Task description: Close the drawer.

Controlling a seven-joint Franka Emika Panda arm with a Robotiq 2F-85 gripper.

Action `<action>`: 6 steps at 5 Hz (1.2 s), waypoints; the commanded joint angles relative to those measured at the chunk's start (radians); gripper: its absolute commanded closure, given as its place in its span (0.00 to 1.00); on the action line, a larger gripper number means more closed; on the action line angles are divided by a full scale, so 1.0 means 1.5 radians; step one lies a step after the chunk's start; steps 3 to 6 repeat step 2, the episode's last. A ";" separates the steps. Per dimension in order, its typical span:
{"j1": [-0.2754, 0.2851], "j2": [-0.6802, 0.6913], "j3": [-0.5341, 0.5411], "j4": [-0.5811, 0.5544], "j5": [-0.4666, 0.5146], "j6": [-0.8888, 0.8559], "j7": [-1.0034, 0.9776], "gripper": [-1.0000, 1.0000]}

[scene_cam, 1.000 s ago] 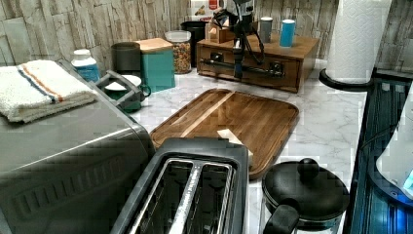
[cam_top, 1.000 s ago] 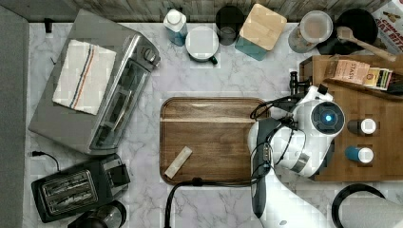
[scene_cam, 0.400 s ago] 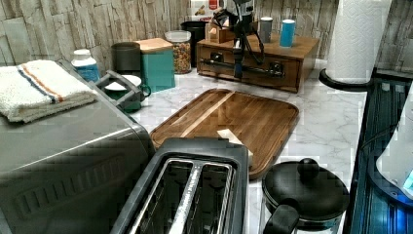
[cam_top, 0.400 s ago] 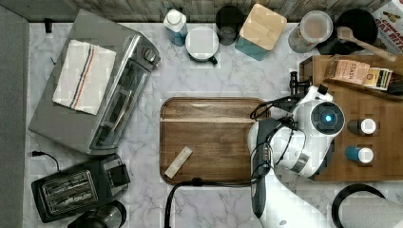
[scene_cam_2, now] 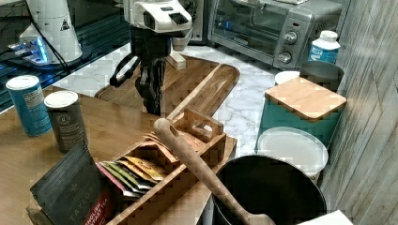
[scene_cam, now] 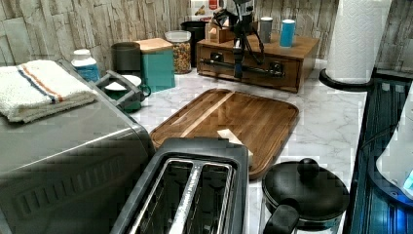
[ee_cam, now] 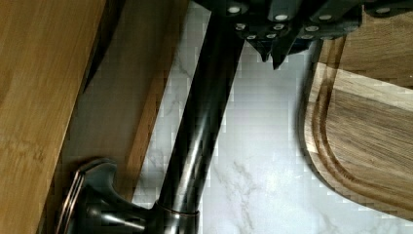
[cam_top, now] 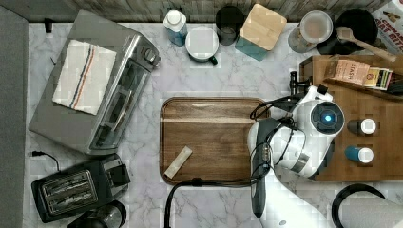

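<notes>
At the back of the marble counter in the left view, we are seeing the drawer (scene_cam: 248,62) sitting in the bamboo box (scene_cam: 302,48), toward 1 o'clock from the wooden tray (scene_cam: 253,117). The gripper (scene_cam: 238,66) is hanging at the black bar handle (ee_cam: 204,122), fingers drawn together just beside it; we cannot tell whether they are clasping it.

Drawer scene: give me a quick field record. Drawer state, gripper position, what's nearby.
drawer: front looks flush with the box in the left view
handle: long dark bar across the drawer front
gripper: at the handle, pointing down
fingers: drawn together; whether they clasp the handle cannot be told
serving tray: on the counter in front of the drawer, apart from it
on box top: two bottles
</notes>
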 commanded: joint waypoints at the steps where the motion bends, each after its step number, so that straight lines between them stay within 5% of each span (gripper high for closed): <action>1: -0.068 -0.038 -0.070 0.098 -0.003 0.050 -0.012 1.00; 6: -0.062 -0.038 -0.076 0.098 -0.001 0.050 -0.014 1.00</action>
